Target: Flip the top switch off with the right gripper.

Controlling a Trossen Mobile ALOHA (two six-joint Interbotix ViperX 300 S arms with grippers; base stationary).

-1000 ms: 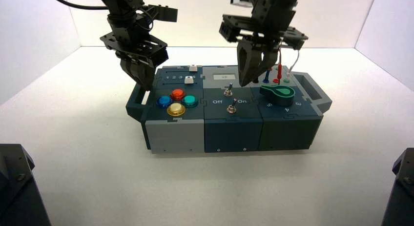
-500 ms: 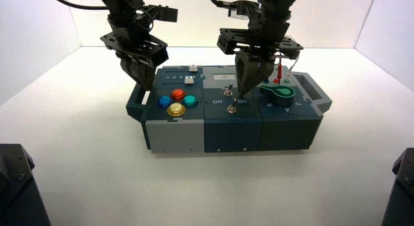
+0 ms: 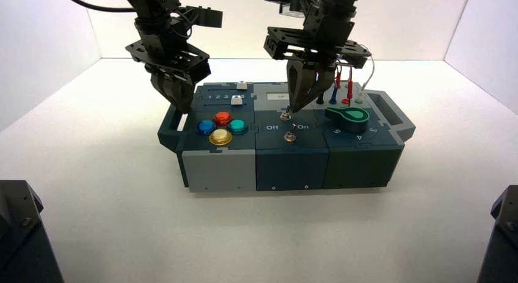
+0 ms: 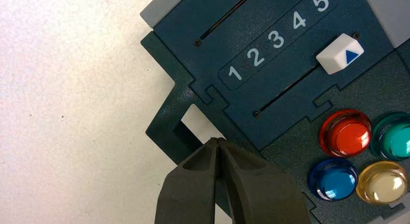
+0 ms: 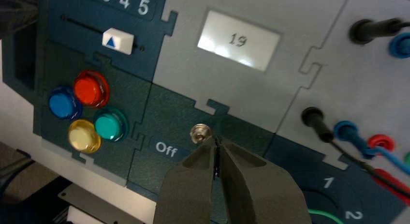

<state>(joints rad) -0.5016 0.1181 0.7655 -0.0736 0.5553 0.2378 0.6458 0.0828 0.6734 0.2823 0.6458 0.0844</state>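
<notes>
The right gripper point(image 3: 292, 112) has been shifted leftward, and its fingertips have been brought right beside the top switch point(image 3: 285, 116); a second ago they were held farther to its right. Beyond the top switch, the right end of the display window point(image 3: 278, 96) has been covered. Beyond it to the right, the black plug point(image 3: 320, 100) and more of the blue plug point(image 3: 333, 96) have been uncovered since half a second ago.
</notes>
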